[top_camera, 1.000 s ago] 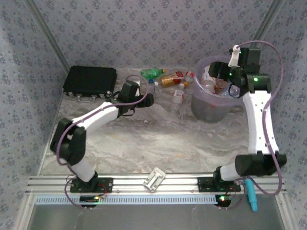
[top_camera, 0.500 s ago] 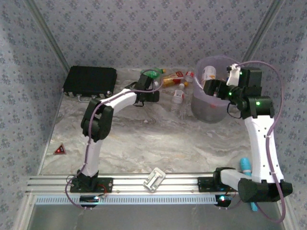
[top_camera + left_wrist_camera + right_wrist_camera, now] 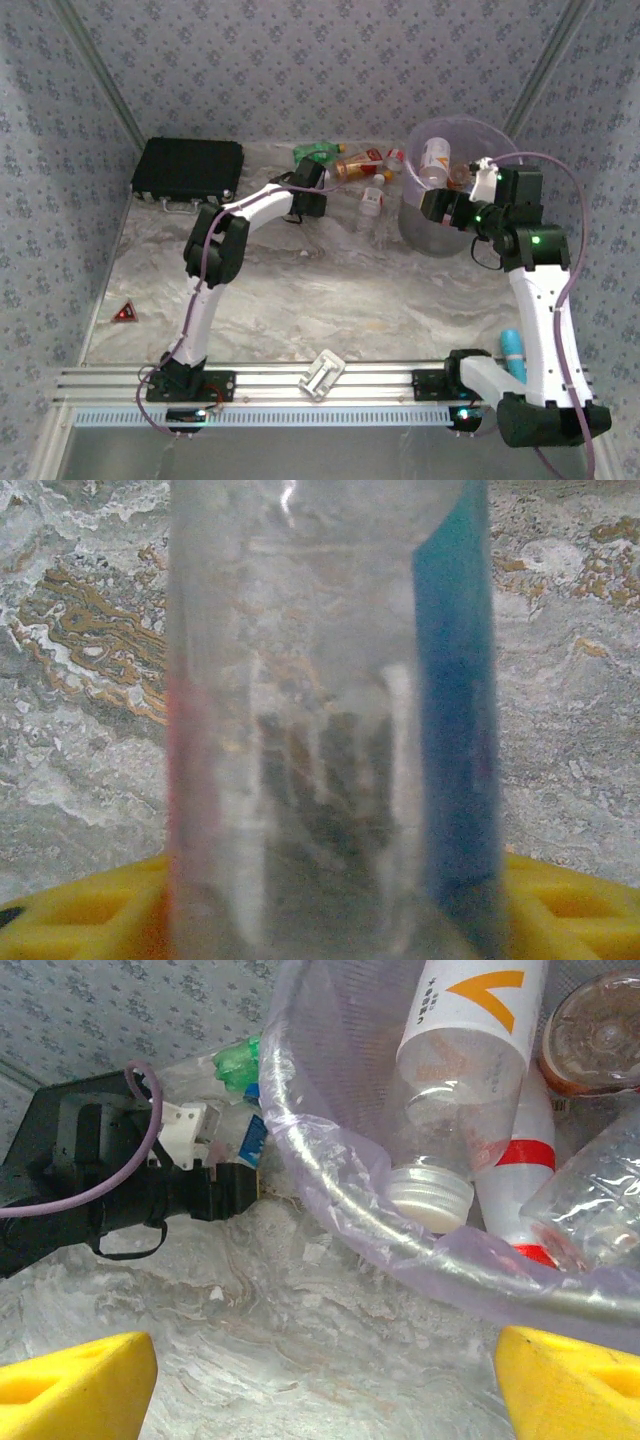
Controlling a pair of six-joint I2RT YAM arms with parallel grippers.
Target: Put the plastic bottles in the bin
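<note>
A clear plastic bottle (image 3: 320, 680) with a blue label stands upright between the yellow fingers (image 3: 80, 915) of my left gripper (image 3: 330, 905), which are closing on it. In the top view that gripper (image 3: 312, 195) reaches to the back, beside a green bottle (image 3: 318, 152), an orange one (image 3: 360, 165) and a clear one (image 3: 372, 200). The pale-purple bin (image 3: 440, 238) stands at the back right. Its rim (image 3: 400, 1230) holds several bottles, one with a white label (image 3: 470, 1040). My right gripper (image 3: 320, 1390) is open over the bin's front rim, seen from above as well (image 3: 435, 207).
A flat black case (image 3: 188, 168) lies at the back left. A small red triangle (image 3: 124, 313) marks the table's left side. A white metal piece (image 3: 324, 374) rests on the front rail, and a blue object (image 3: 512, 352) lies by the right arm's base. Patterned walls close in the table.
My left arm has stretched back to the bottles and its jaws have narrowed around the clear bottle. My right gripper has moved to the bin's front rim.
</note>
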